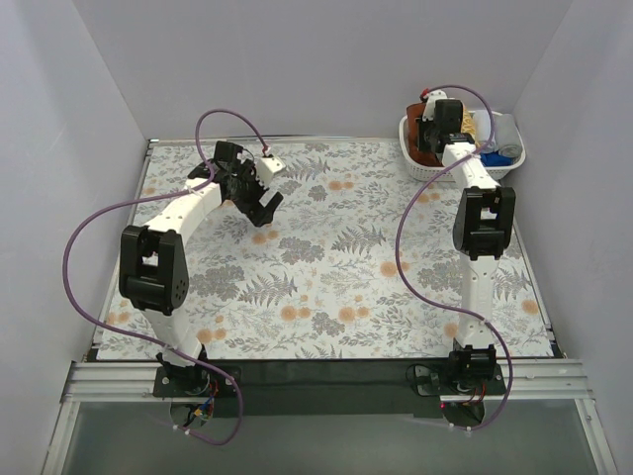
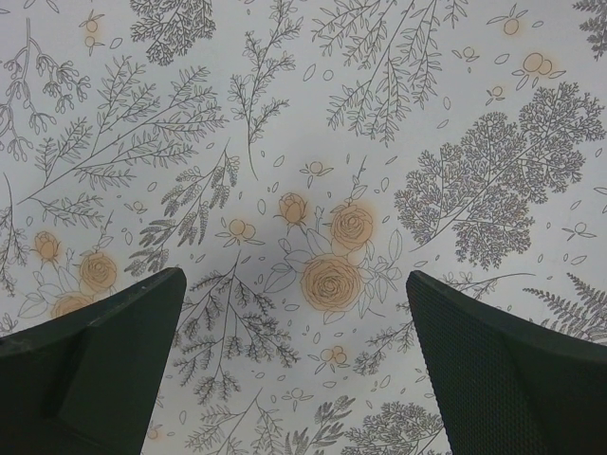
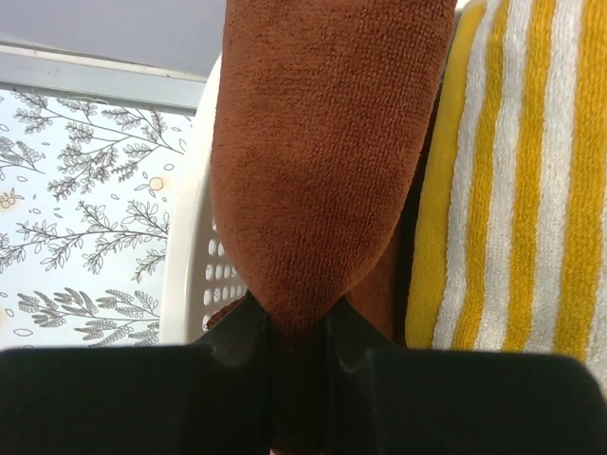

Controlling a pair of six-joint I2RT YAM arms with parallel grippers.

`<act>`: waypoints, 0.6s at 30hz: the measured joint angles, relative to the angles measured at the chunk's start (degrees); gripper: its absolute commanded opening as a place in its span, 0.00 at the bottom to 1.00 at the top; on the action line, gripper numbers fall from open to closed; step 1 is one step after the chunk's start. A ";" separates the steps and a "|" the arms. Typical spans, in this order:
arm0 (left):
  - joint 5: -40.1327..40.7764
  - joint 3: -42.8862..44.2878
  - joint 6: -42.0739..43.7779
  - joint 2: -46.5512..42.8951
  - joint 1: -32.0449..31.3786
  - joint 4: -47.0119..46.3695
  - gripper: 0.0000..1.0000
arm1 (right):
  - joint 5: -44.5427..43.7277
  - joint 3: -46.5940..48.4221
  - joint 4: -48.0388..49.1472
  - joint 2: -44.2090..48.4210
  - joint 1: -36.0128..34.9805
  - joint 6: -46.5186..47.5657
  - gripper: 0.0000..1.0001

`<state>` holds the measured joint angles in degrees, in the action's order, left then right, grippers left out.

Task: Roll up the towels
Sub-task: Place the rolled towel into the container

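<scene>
The rust-brown towel [image 3: 322,161] is pinched between the shut fingers of my right gripper [image 3: 299,327], over the white basket [image 3: 190,284]. The mustard-yellow towel with white stripes [image 3: 517,190] lies right beside it in the basket. In the top view the right gripper [image 1: 432,134] is down in the basket [image 1: 410,158] at the back right, with a bit of brown towel [image 1: 427,158] showing under it. My left gripper [image 1: 265,206] hovers open and empty over the floral table cover; its two fingers [image 2: 104,360] stand wide apart.
The basket also holds a small blue roll [image 1: 507,152] and a pale one [image 1: 485,124]. The floral table cover [image 1: 336,267] spreads between white walls. A black strip runs along the near edge [image 1: 326,374].
</scene>
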<state>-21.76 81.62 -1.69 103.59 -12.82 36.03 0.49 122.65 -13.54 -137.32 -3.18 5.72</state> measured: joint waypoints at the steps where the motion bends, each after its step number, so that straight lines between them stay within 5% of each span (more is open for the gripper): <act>1: 0.00 0.00 0.00 0.13 0.00 0.00 0.98 | -0.35 -0.35 0.02 0.00 0.00 -0.22 0.01; 4: -0.02 0.17 0.00 0.87 0.00 0.50 0.98 | -0.57 -0.74 0.00 0.00 0.00 -0.63 0.21; 6: -0.04 0.76 0.00 1.88 0.00 1.44 0.98 | -0.55 -0.85 0.02 0.00 0.00 -0.98 0.46; 9: -0.04 1.97 0.00 3.76 0.00 2.19 0.98 | -0.72 -1.20 0.02 0.00 0.00 -0.94 0.62; 18: -0.04 2.14 0.02 4.70 0.00 3.43 0.98 | -0.33 -1.62 -0.24 0.00 0.00 -1.03 0.74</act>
<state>-21.80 83.77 -1.67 108.29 -12.82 39.46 0.16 121.03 -13.78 -137.32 -3.18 4.69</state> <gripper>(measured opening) 0.983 0.721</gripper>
